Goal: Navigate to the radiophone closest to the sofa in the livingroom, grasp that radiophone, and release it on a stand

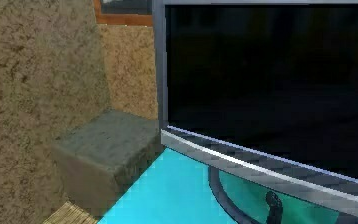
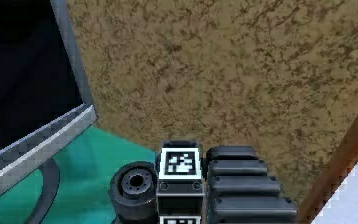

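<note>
A big flat television [image 1: 267, 80], with a glossy black screen in a smooth silver-grey frame, stands on a curved dark foot [image 1: 237, 195] on a slick teal surface [image 1: 157, 195]. Behind it is a rough wall [image 1: 37, 70] speckled brown like cork, and beside the teal edge sits a blocky grey cube [image 1: 102, 150] with a grainy, stone-like face. In the arm side view my arm [image 2: 242, 190] is a ribbed dark bar ending in a white marker square [image 2: 182, 165]. Left of it sits my gripper [image 2: 137, 188], a round dark body low over the teal. Its far end is not clear to me, so I cannot tell whether it holds anything, nor where the radiophone lies.
</note>
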Motion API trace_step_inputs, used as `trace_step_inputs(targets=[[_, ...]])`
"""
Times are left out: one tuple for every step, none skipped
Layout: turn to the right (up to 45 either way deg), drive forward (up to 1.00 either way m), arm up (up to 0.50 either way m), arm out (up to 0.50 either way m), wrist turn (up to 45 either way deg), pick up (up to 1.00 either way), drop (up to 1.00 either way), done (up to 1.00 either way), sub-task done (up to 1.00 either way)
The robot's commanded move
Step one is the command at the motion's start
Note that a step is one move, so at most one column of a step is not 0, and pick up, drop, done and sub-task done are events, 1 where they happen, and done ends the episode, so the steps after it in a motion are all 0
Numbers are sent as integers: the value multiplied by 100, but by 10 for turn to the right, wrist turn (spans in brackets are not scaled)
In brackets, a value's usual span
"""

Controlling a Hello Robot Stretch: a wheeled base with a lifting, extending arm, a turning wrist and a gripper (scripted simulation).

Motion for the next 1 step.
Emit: trace_step_inputs(targets=[[450,0,0,0,0,0,0,0,0]])
